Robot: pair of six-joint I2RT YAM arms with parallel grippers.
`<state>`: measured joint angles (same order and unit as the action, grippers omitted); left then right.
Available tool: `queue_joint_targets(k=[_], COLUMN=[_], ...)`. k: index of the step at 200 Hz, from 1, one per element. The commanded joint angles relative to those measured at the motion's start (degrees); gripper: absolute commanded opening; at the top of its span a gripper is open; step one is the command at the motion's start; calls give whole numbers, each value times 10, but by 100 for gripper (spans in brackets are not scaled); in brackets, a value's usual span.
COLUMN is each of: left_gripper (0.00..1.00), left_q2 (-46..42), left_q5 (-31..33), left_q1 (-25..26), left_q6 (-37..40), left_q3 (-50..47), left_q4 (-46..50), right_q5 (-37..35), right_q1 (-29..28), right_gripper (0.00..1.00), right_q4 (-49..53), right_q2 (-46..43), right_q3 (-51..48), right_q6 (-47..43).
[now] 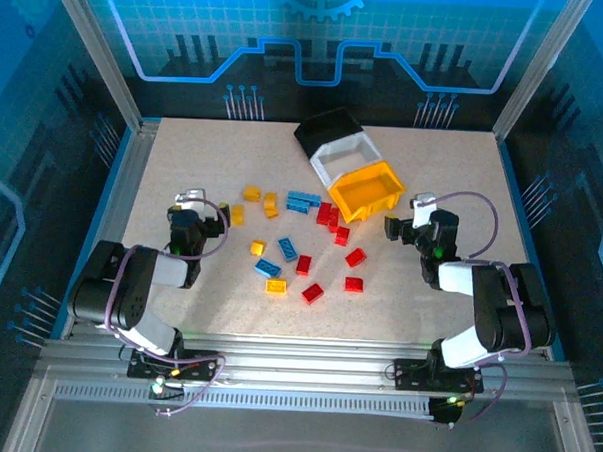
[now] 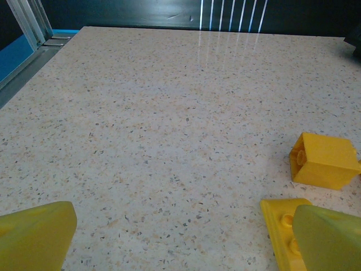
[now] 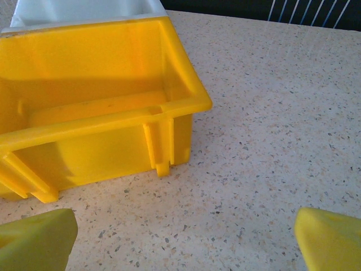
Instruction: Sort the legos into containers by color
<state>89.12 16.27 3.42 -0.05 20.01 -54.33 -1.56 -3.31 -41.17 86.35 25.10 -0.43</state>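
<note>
The table (image 1: 184, 161) is showing beige with fine dark speckles. Just behind the yellow bin (image 1: 389, 178), a white bin (image 1: 345, 156) and a black bin (image 1: 324, 130) are sitting. Left of the yellow bin, red legos (image 1: 331, 215), blue legos (image 1: 303, 200) and yellow-orange legos (image 1: 252, 194) are lying. The left gripper (image 2: 180, 243) and right gripper (image 3: 180, 243) are wearing yellow fingers (image 2: 34, 234).

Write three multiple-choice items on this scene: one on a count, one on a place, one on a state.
1. Bins on the table: A) two; B) three; C) five.
2. The yellow bin stands: A) beside the white bin; B) at the table's near edge; C) far from the other bins.
3. The yellow bin is: A) full; B) upside down; C) empty.
Answers: 1 B, a black bin, a white one and a yellow one; 2 A, the white rim is right behind it; 3 C, its inside is bare.
</note>
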Motion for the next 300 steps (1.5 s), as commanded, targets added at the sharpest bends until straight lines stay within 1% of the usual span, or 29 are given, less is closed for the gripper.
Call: queue_joint_targets(k=[1,8,18,28,43,54,63,69,80,89,96,119,143,160,181,199,229,257,286,300], left_gripper=[99,99,99,99,99,99,99,99,99,99,99,99,99,99,99,99,99,99,99,99], left_q2=[-9,-19,-21,-35,-76,-110,-133,-147,-166,-177,-183,-195,-202,-207,-229,-257,-305,-349,-377,-385], left_q5=[25,24,15,12,37,56,67,74,85,78,65,19,-49,-109,-150,-169,-171,-164,-161,-162], left_q1=[-6,-7,-7,-6,-5,-6,-6,-5,-6,-6,-6,-4,-1,6,27,49,64,64,65,65], left_q6=[-14,-21,-12,-9,-19,-28,-40,-53,-96,-131,-157,-252,-330,-348,-368,-375,-402,-418,-428,-433], left_q3=[6,5,0,-2,14,38,65,87,126,158,179,226,242,244,233,220,207,197,188,182], left_q4=[-9,4,-10,-4,59,135,207,259,350,423,468,591,679,718,749,763,804,836,866,873], right_q5=[-30,-35,-40,-44,-64,-113,-124,-99,-26,29,56,112,111,106,114,108,90,81,67,60], right_q1=[4,5,7,9,12,19,35,51,86,104,109,99,60,30,-1,-22,-49,-58,-65,-68], right_gripper=[100,100,100,100,100,100,100,100,100,100,100,99,99,99,98,97,93,85,83,79], right_q4=[9,32,65,102,182,290,403,465,552,601,623,690,779,813,817,829,837,828,841,849], right_q2=[-19,-28,-41,-58,-85,-101,-106,-101,-81,-62,-52,-31,-6,8,31,68,123,173,228,250], right_q3=[7,15,27,38,66,110,159,190,244,281,297,338,398,426,453,489,531,564,620,643], right_q6=[12,16,19,25,50,122,201,235,276,299,315,353,386,420,464,485,514,534,541,541])
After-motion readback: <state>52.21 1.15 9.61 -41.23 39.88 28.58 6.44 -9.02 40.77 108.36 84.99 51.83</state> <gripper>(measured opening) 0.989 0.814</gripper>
